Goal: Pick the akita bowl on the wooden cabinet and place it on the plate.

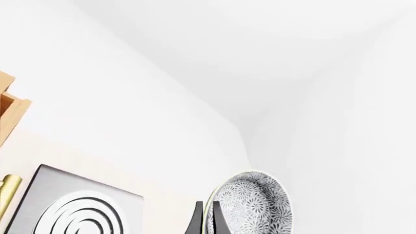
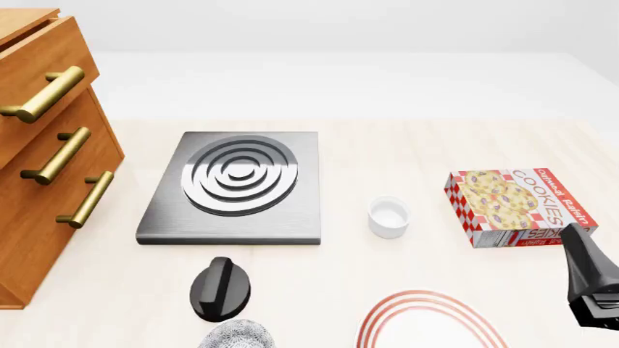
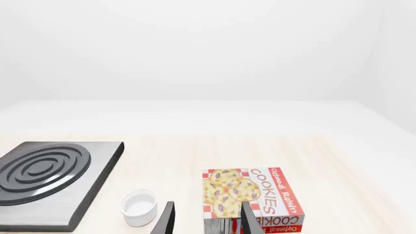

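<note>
Cabinet (image 2: 43, 145) is standing at far left, orange-brown wood w/ brass bar handles; just a corner of its top is showing here. Next right, the stove slab (image 2: 237, 187) is lying flat, grey brushed metal w/ silver rings. Below it in the front view, the stove's knob (image 2: 220, 288) is sitting on the table, dark and glossy, w/ the bowl (image 2: 237, 335) at the frame's lower edge just under it. In the left wrist view the bowl (image 1: 252, 204) is sitting on edge between the fingers (image 1: 196, 220), rim pinched, jaws closed down to the wall's thickness; lacy white-grey floral inside, thin rim. So the bowl is off the cabinet and in the air, left of the plate (image 2: 430, 322).

Risk, as I judge it: a thin rim pinch on a glazed bowl could slip or swing if the arm is moving fast, dropping it short of the plate or onto its edge.

Cup (image 2: 389, 217), small, plain white, is sitting mid-table. Plate is flat white w/ red rings, partly cut off. Cookie box (image 2: 517, 206), printed cardboard, is lying further right. Right gripper (image 3: 206, 222) is idling at far right, jaws apart, holding nothing.
</note>
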